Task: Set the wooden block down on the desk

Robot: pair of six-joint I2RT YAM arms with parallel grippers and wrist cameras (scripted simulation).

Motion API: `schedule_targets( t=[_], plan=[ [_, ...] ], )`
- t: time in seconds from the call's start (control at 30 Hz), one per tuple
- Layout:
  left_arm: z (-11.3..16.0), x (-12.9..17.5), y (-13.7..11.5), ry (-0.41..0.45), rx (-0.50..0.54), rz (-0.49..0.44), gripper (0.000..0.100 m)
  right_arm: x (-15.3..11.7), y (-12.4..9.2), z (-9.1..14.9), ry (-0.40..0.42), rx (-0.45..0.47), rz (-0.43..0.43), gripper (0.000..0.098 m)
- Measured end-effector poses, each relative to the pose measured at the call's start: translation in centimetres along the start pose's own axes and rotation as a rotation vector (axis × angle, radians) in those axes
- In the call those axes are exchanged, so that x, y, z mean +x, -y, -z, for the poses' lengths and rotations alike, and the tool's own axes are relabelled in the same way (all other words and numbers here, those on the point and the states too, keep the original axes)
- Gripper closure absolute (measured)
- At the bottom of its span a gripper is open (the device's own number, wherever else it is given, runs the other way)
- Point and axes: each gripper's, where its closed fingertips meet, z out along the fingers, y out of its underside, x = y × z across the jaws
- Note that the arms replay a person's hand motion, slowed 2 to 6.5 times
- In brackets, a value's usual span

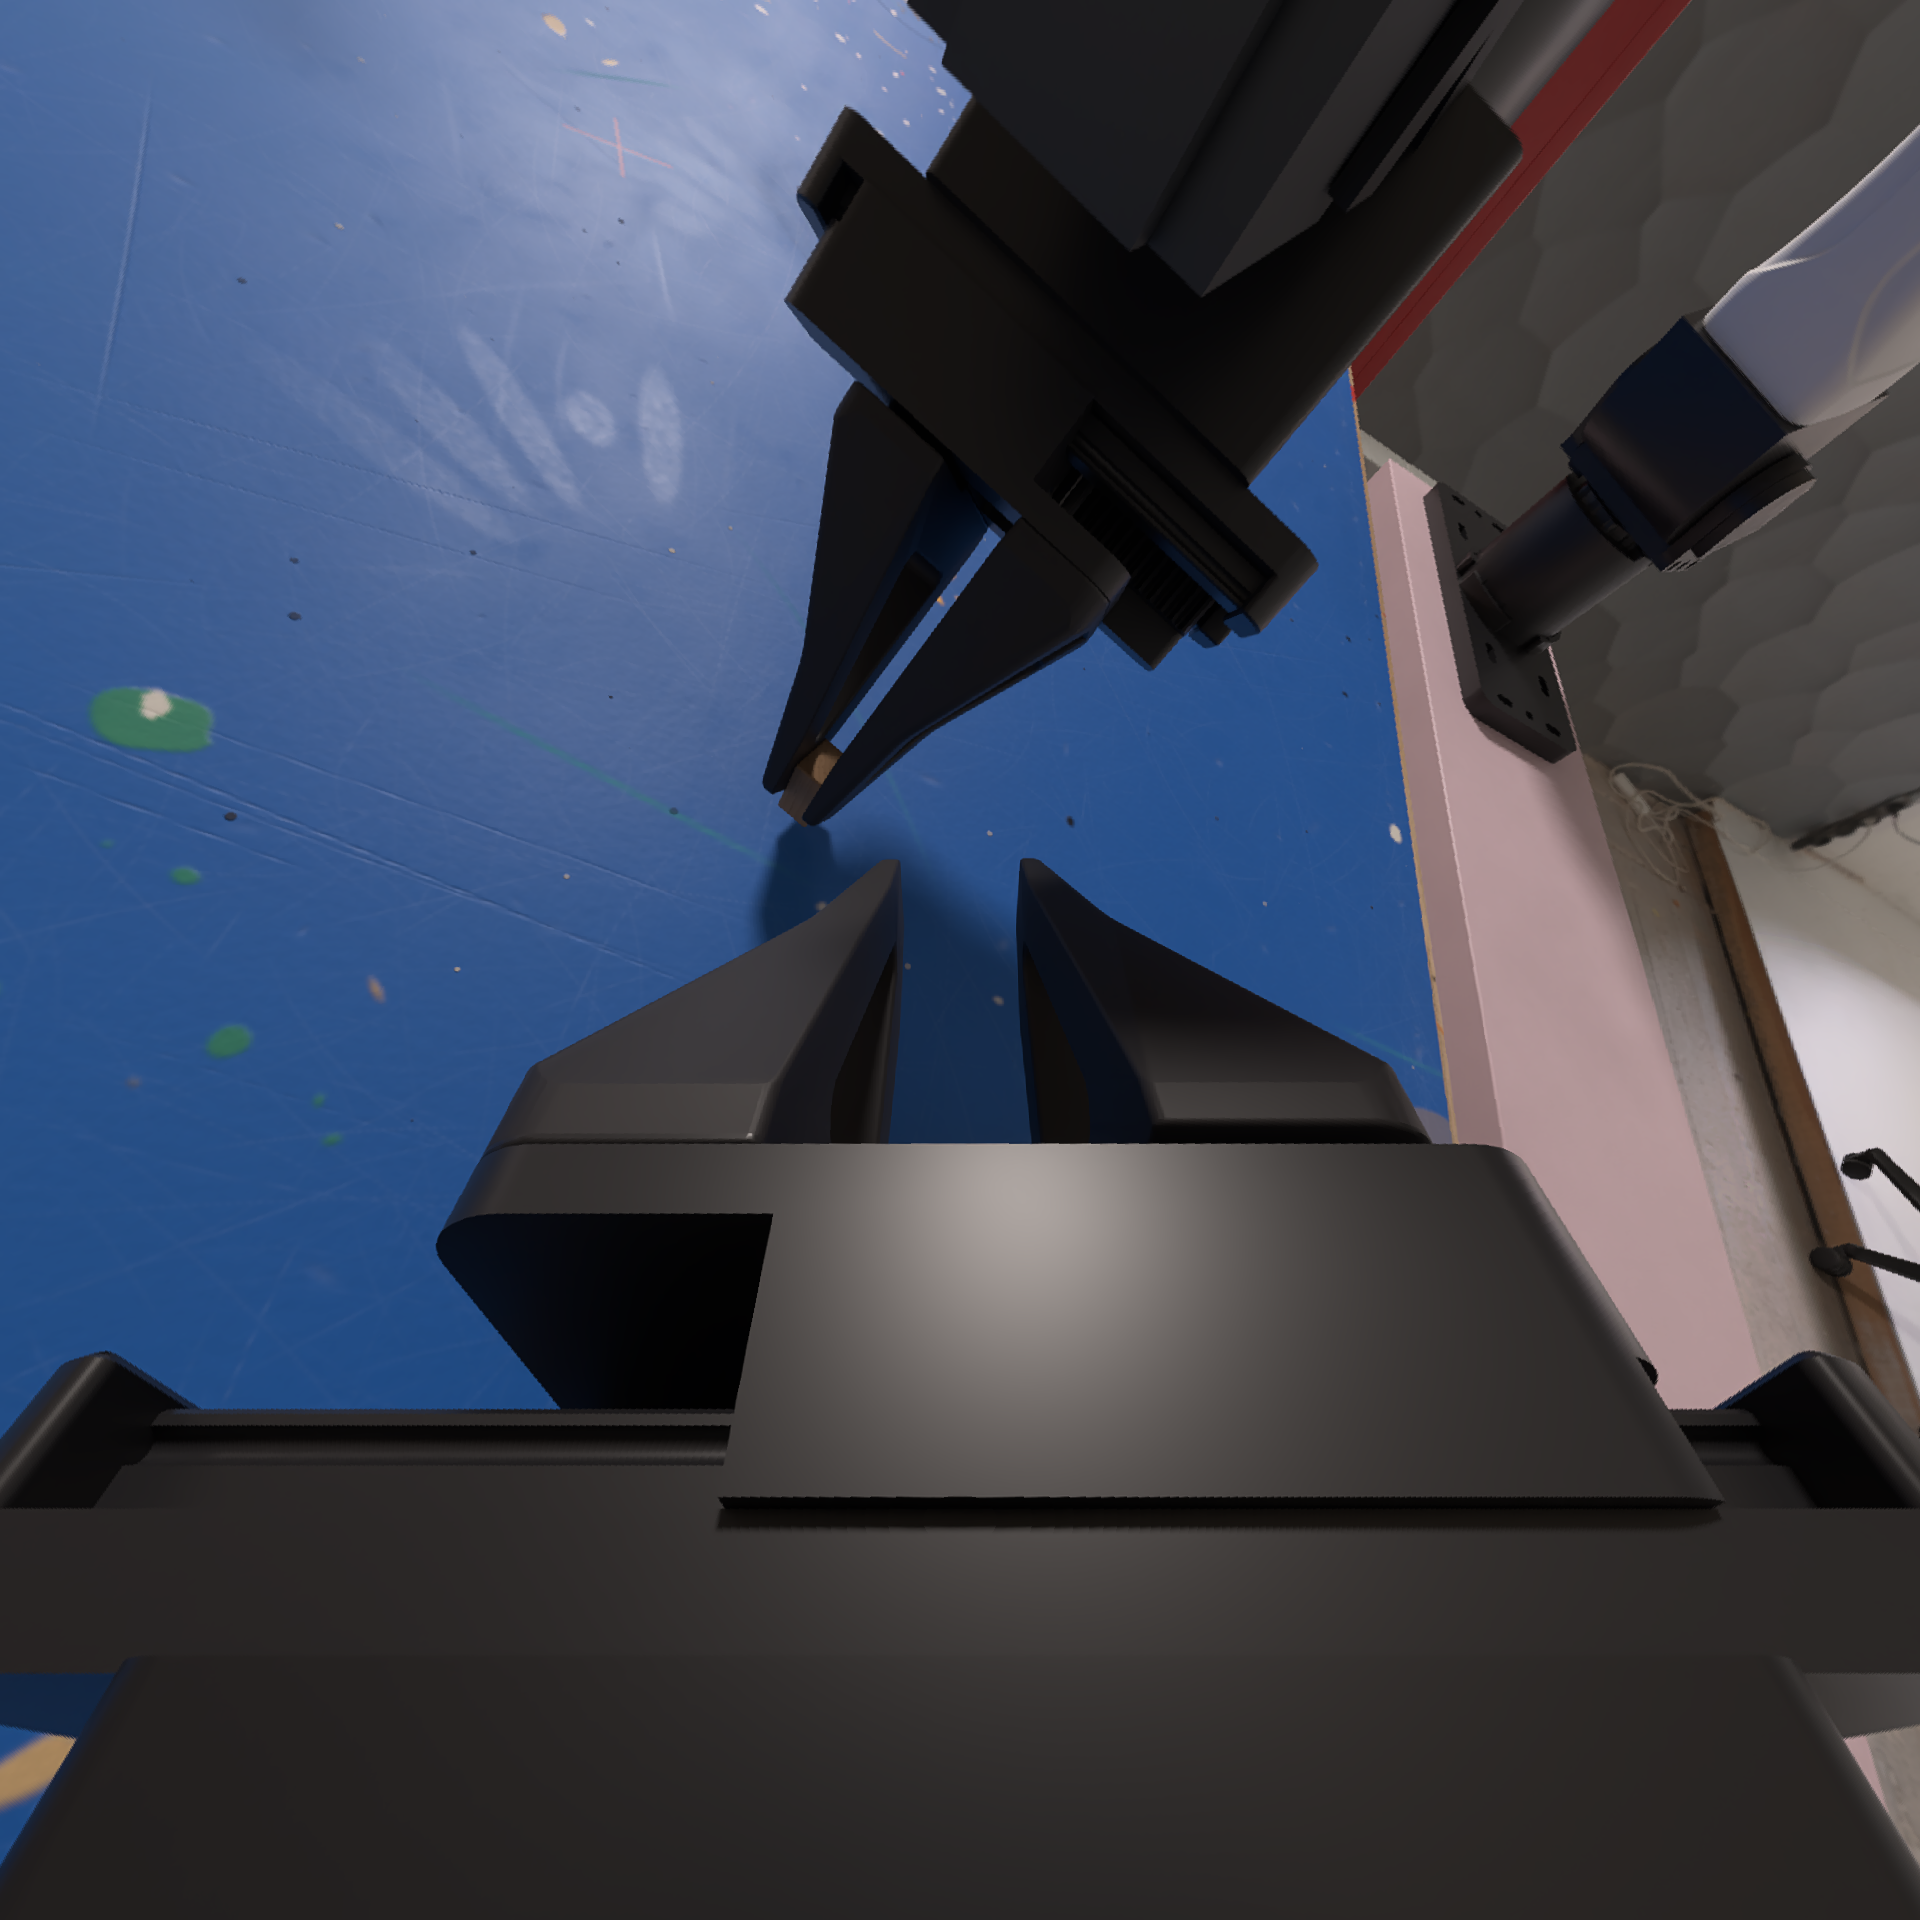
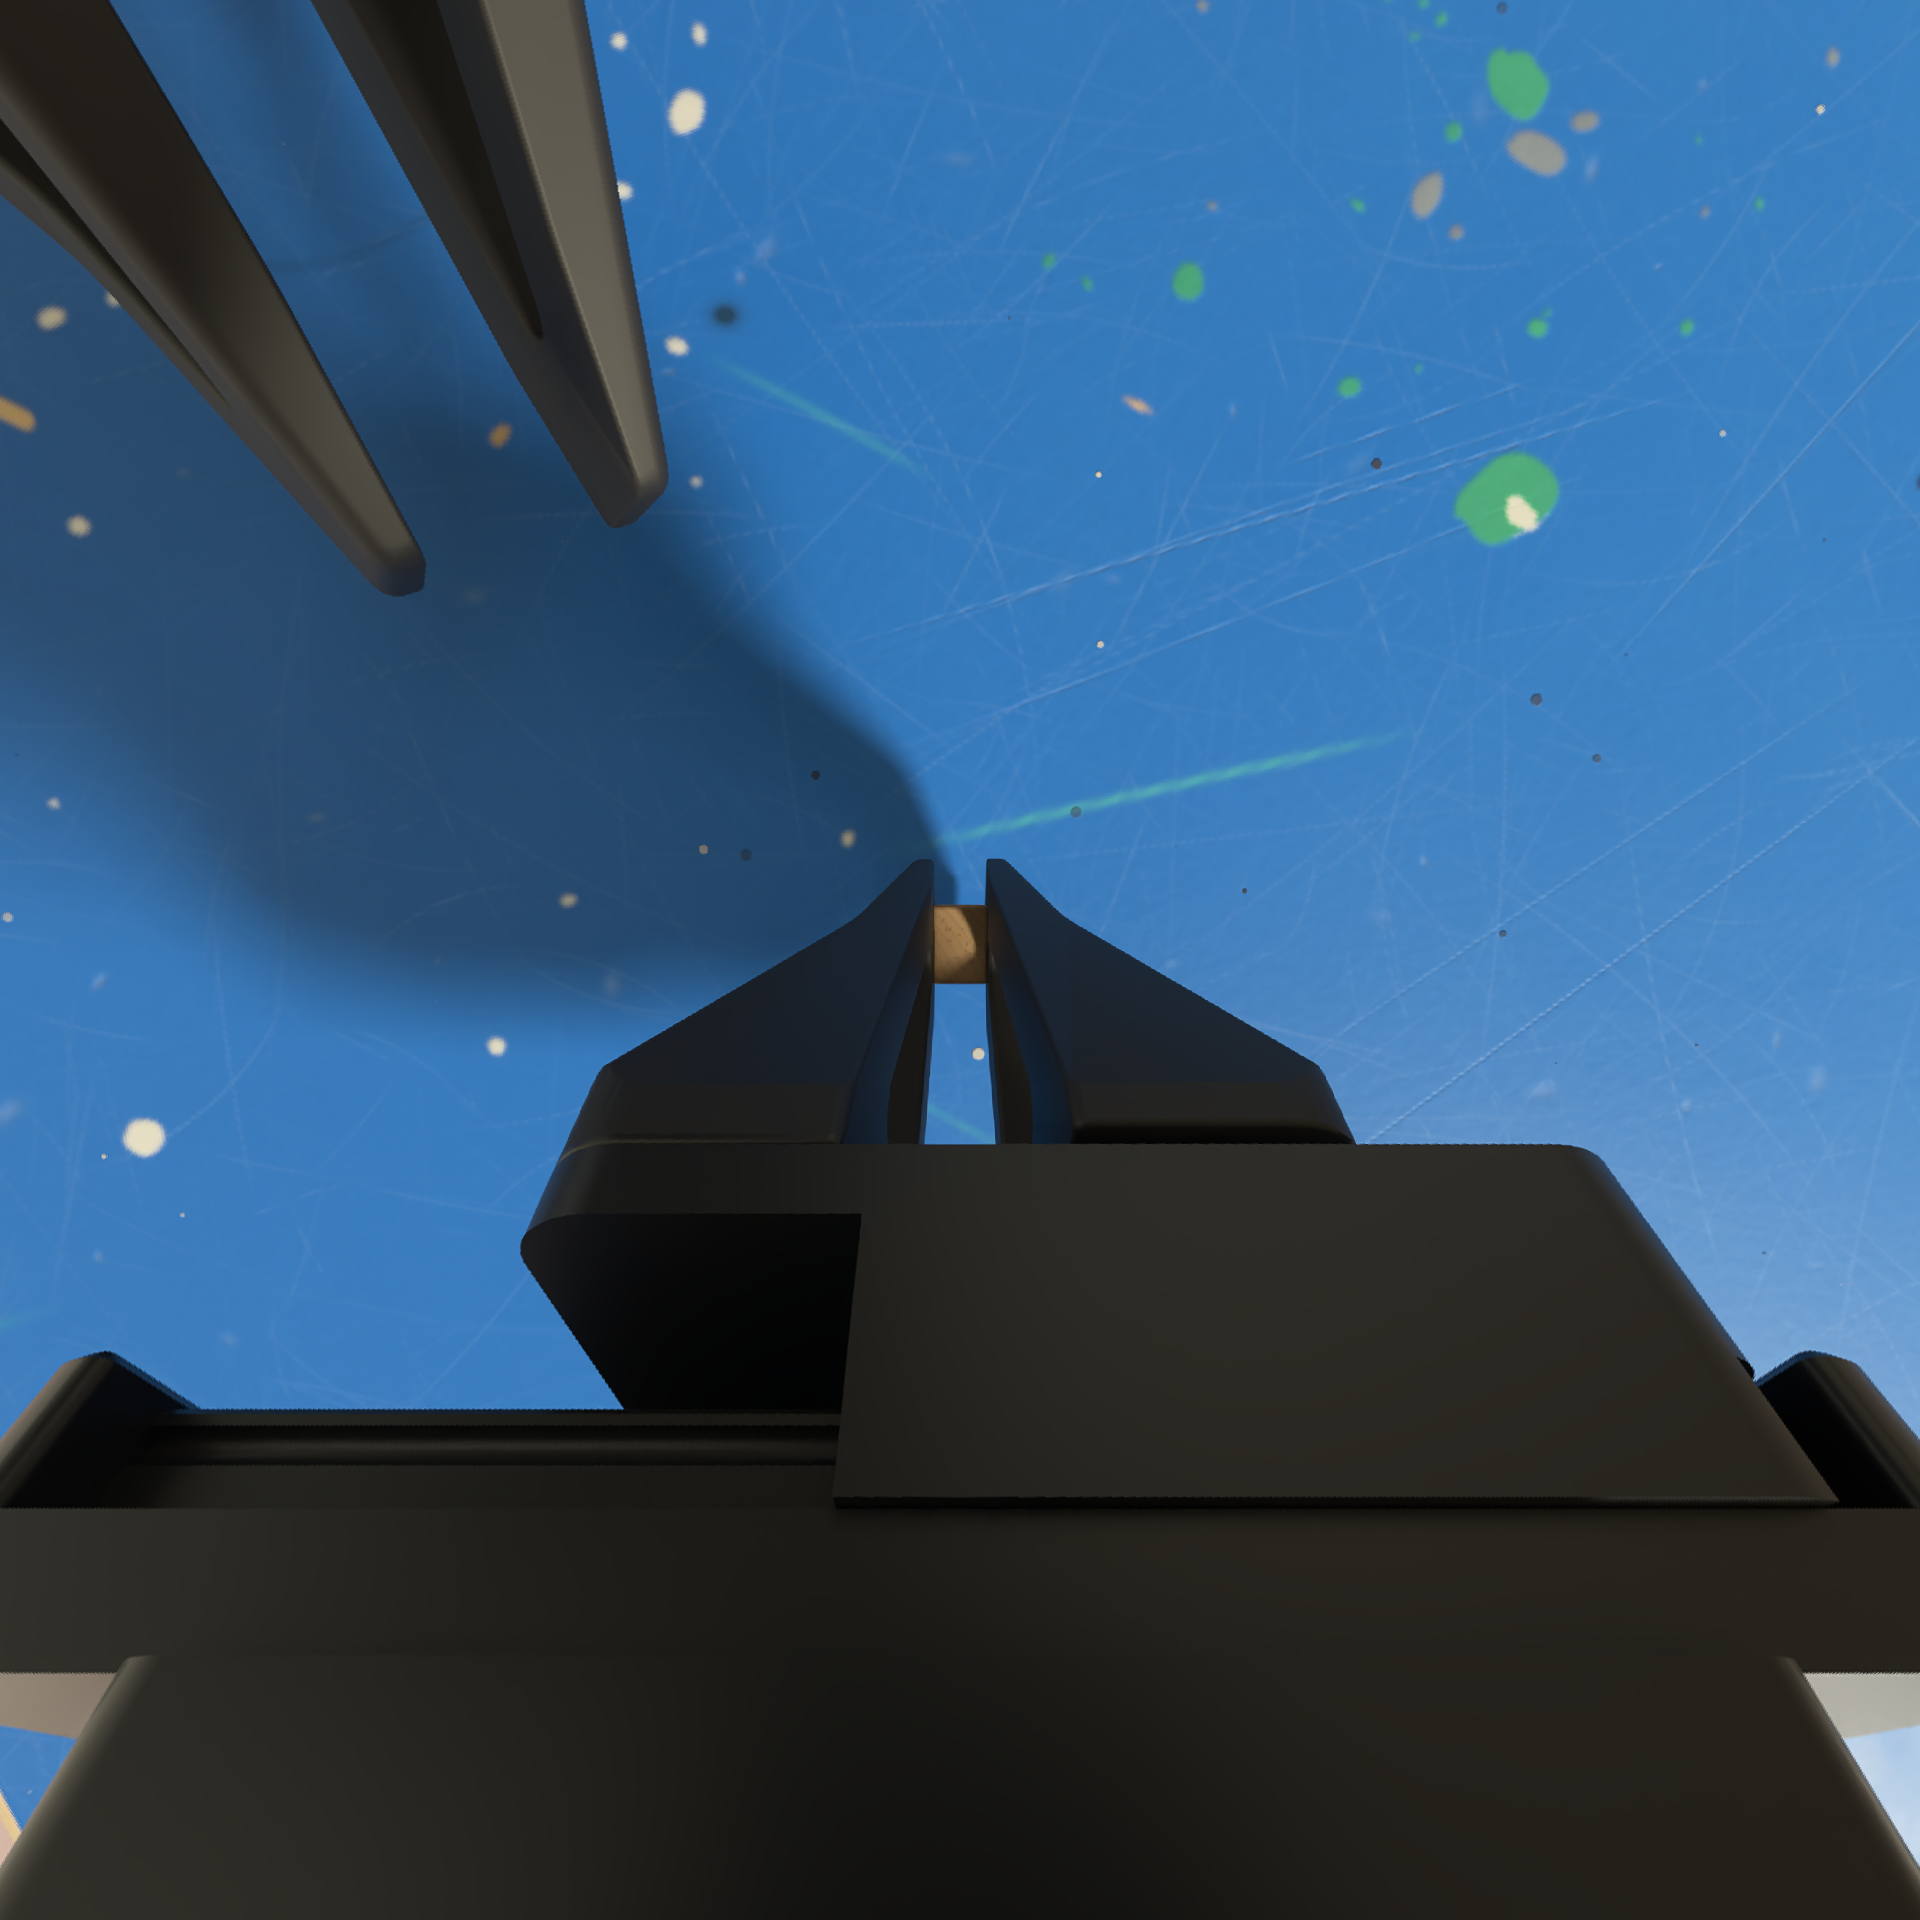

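A small tan wooden block (image 2: 958, 943) is pinched between the fingertips of my right gripper (image 2: 958, 883), just above the blue desk (image 2: 1351, 644). In the left wrist view the same block (image 1: 811, 779) shows at the tips of the right gripper (image 1: 805, 795), which points down at the desk (image 1: 364, 520) with its shadow right under it. My left gripper (image 1: 958, 883) is open and empty, with its tips close in front of the right gripper's tips. Its two fingers (image 2: 623, 457) hang in the upper left of the right wrist view.
The blue desk is scratched and spotted with green and white paint. A pink strip (image 1: 1538, 935) runs along its right edge, with the right arm's base plate (image 1: 1507, 644) bolted on it. A grey wall (image 1: 1766, 156) lies beyond.
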Motion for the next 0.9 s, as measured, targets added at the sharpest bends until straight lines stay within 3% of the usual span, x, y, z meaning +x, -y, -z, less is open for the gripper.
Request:
schedule_targets(
  t=[0.9],
  plan=[
    [-0.1,-0.4,1.4,0.003,0.105,0.013,0.082,0.1,-0.2,0.1,-0.01,-0.006,-0.024,0.0897]
  ],
)
